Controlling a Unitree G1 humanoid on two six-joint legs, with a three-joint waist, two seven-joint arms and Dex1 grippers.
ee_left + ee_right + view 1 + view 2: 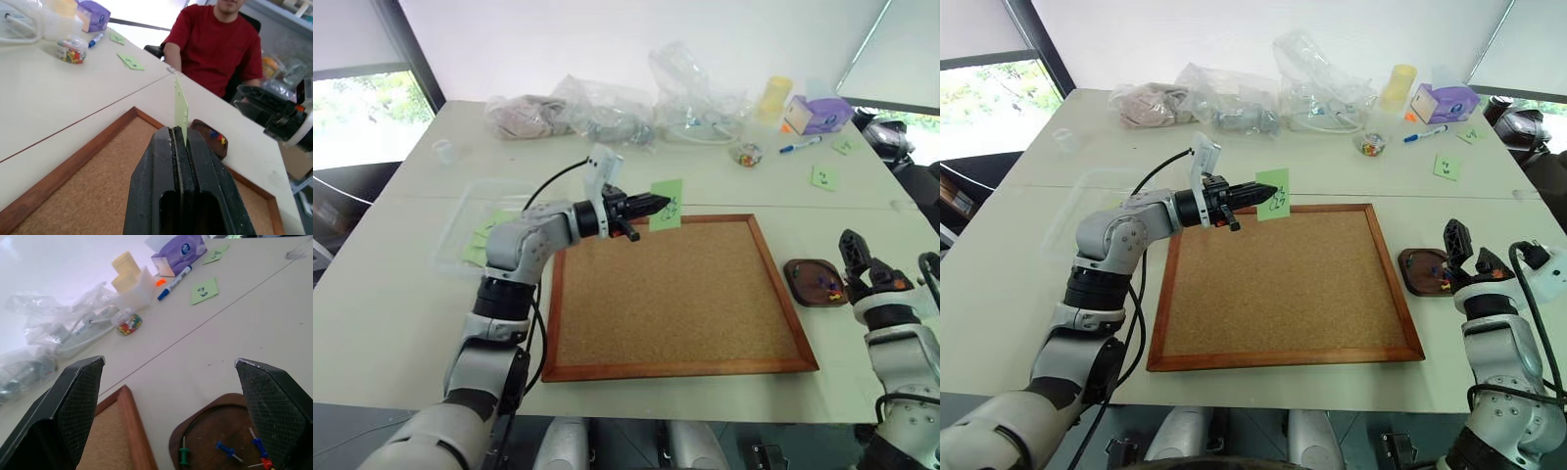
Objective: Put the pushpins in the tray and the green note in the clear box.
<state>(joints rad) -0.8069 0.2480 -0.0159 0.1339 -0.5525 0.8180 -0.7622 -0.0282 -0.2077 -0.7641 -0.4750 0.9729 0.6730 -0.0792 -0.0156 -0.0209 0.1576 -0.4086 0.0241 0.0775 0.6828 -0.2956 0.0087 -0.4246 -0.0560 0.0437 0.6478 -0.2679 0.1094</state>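
Green note point(666, 204) above cork board point(685, 304), white table point(391, 323).

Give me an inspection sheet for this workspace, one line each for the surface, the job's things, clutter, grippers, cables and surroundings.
Surface: white table with a wood-framed cork board lying in the middle.
Job's things: green note pinched upright above the board's far edge; pushpins lying in the tray; clear box at the board's left, green paper inside.
Clutter: plastic bags, jar of pins, purple box, marker, two more green notes at the far right.
Grippers: left gripper shut on the green note; right gripper open above the tray.
Cables: black cable looping from the left wrist.
Surroundings: a person in a red shirt seated beyond the table.
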